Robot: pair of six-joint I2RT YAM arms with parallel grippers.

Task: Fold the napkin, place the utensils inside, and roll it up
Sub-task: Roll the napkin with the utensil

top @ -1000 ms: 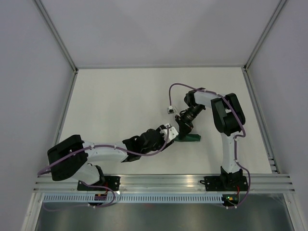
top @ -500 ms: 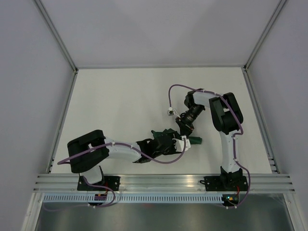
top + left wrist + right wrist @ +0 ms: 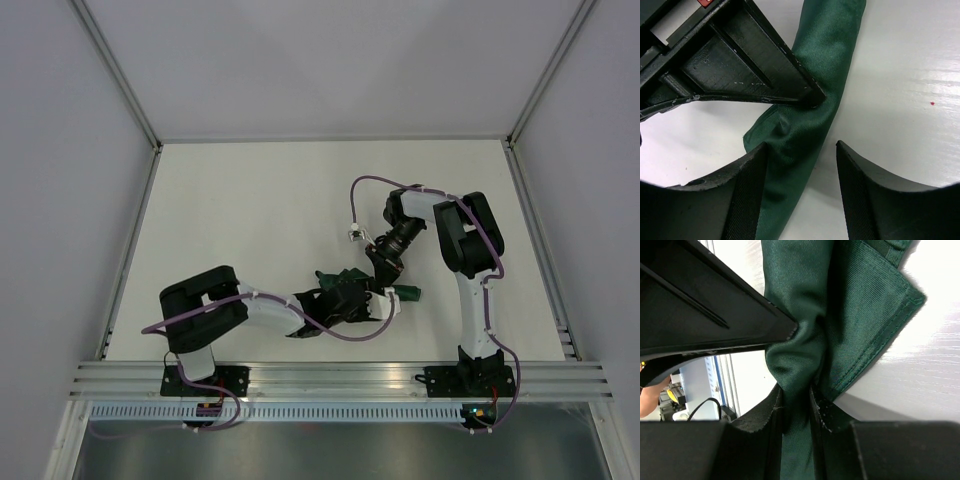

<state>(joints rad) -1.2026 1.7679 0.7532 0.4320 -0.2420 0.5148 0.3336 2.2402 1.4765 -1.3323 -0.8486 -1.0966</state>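
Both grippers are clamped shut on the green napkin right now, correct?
No, only one is. The right gripper is clamped on the napkin, but the left gripper is open, its jaws straddling the cloth with a gap on one side. The left wrist view shows this.

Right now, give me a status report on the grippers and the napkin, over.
Left gripper open, straddling the napkin, which is bunched long and narrow. Right gripper shut, pinching the cloth. Fork not visible. Nothing else nearby.

Left hand [image 3: 801, 195] agape, right hand [image 3: 796, 412] tight.
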